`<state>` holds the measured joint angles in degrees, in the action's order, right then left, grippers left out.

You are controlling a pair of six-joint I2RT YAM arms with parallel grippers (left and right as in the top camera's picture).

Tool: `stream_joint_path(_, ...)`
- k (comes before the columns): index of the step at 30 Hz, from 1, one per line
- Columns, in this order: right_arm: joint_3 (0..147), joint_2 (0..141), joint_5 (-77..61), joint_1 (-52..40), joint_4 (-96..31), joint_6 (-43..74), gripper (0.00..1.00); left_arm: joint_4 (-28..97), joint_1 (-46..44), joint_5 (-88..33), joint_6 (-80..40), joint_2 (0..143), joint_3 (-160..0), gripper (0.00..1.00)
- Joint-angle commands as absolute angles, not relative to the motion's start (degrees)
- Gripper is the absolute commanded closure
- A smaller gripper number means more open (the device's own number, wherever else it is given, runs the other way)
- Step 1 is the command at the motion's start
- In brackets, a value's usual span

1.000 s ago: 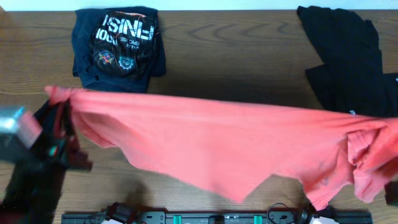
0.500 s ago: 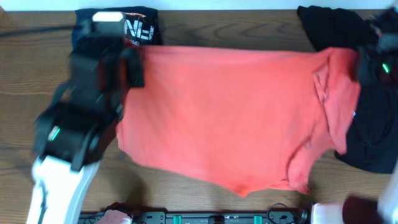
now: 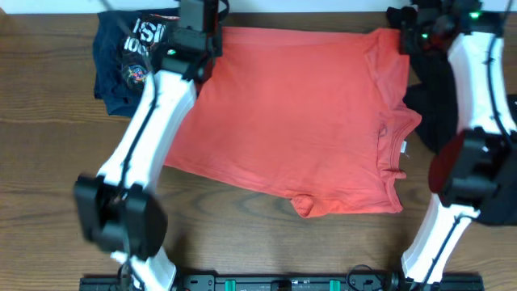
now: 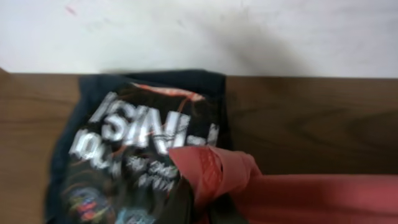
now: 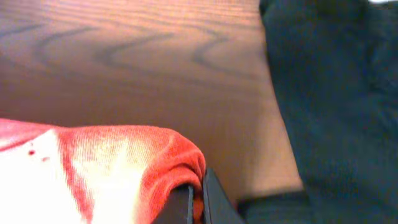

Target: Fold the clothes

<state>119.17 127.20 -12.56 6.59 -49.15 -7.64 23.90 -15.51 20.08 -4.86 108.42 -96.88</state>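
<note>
Wooden table (image 3: 48,145) is carrying your coral T-shirt (image 3: 299,113), lying spread flat, plain side up, collar rightward; your left gripper (image 3: 198,36) and right gripper (image 3: 410,36) are each pinching a far corner.

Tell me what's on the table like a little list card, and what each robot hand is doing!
main thing: red T-shirt, spread out on the wooden table
left gripper: pinching the shirt's far left corner
right gripper: pinching the shirt's far right corner
also there: folded dark printed shirt at the far left; black garment at the far right
folded yet: no
</note>
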Motion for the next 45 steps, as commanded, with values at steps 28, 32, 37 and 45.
stream_joint_path(28, 122.39, 135.15, -7.64, -1.69, -46.39, -6.94, 0.37, 17.23, -14.63, 21.45, -4.8, 120.64, -97.41, 0.94)
stream_joint_path(32, 121.32, 135.28, -0.47, -4.67, -45.54, -6.9, 0.41, 17.37, -14.63, 21.45, -4.8, 120.64, -97.41, 0.94)
stream_joint_path(37, 120.62, 136.7, 4.8, -6.35, -45.06, -4.51, 0.45, 17.72, -14.63, 21.45, -4.8, 120.64, -97.41, 0.94)
stream_joint_path(45, 120.62, 139.81, 6.46, -6.33, -45.56, 0.1, 0.53, 17.89, -14.63, 21.47, -4.78, 120.64, -97.41, 0.94)
